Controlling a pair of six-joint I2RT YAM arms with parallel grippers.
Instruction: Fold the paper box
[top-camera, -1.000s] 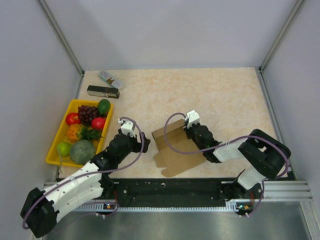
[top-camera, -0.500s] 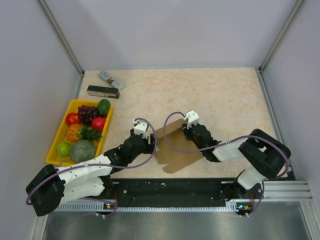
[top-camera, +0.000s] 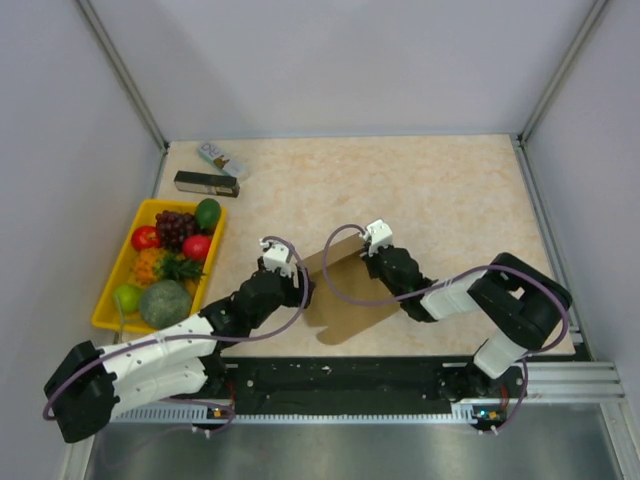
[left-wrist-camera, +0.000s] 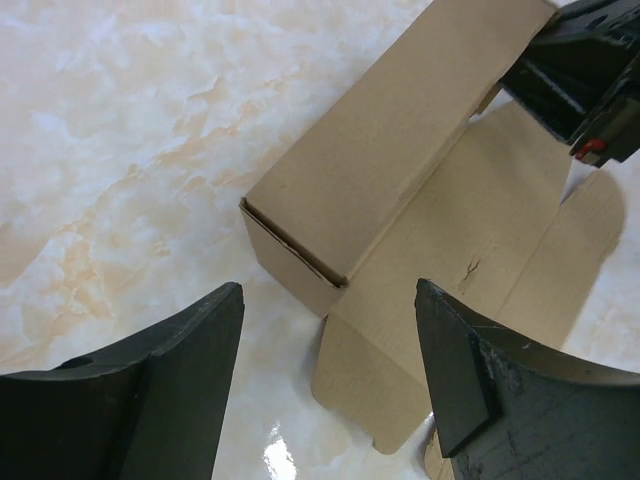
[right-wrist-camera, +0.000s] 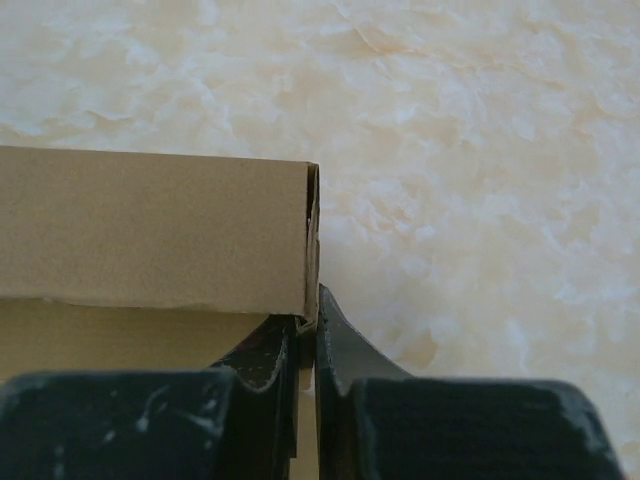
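**Right gripper clamps the carton's end; left gripper hangs open at the other corner**

The right gripper (right-wrist-camera: 305, 335) has its two fingers pressed together on a thin edge of the paper box (top-camera: 340, 290). In its own wrist view, the end of a raised brown panel runs straight down into the narrow slit between the jaws. The left gripper (left-wrist-camera: 330, 300) has its jaws spread wide with nothing between them. Its dark fingers (left-wrist-camera: 160, 380) frame the opposite corner of the box from just above, and I cannot tell if they touch the cardboard.

The box sits on the marbled table (top-camera: 450, 190), in the middle near the front edge, between the two arms. It is only partly folded. One long side stands up as a narrow rectangular channel with a closed end. The rest of the sheet lies flat beside it, with rounded tabs and flaps spread on the tabletop towards the arm bases.

To the left, well apart from the box, is a yellow tray (top-camera: 108, 290) heaped with fruit. Behind it, near the back left corner, a slim black box (top-camera: 206, 183) lies just beside a small white packet (top-camera: 222, 159).
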